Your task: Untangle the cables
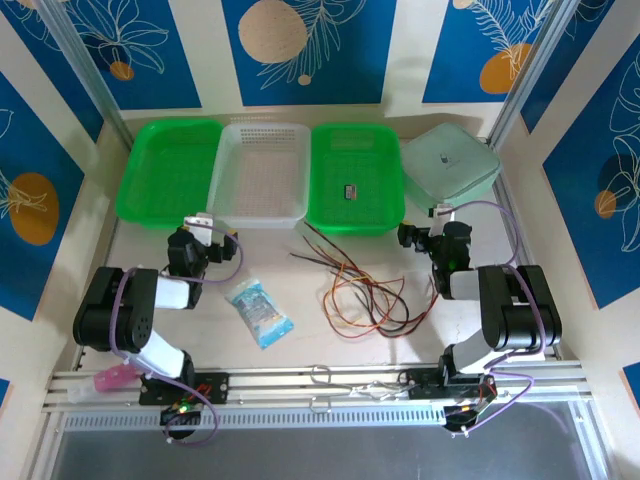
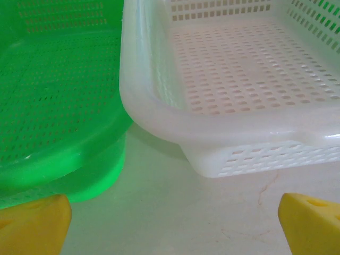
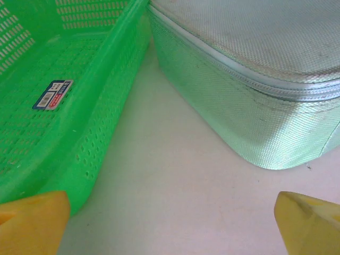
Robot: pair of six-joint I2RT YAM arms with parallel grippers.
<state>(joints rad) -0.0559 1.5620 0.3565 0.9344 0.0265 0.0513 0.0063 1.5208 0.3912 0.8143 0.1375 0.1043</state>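
With my left gripper (image 2: 172, 226) and right gripper (image 3: 170, 226) both wide open and empty, I risk tightening the cables (image 1: 362, 295) if I pinch several strands together.

Perforated glossy plastic trays (image 1: 262, 170), textured zippered case (image 3: 255, 79)

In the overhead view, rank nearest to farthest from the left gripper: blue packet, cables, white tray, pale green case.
1. white tray, just before the left gripper
2. blue packet, centre-left
3. cables, centre
4. pale green case, far right
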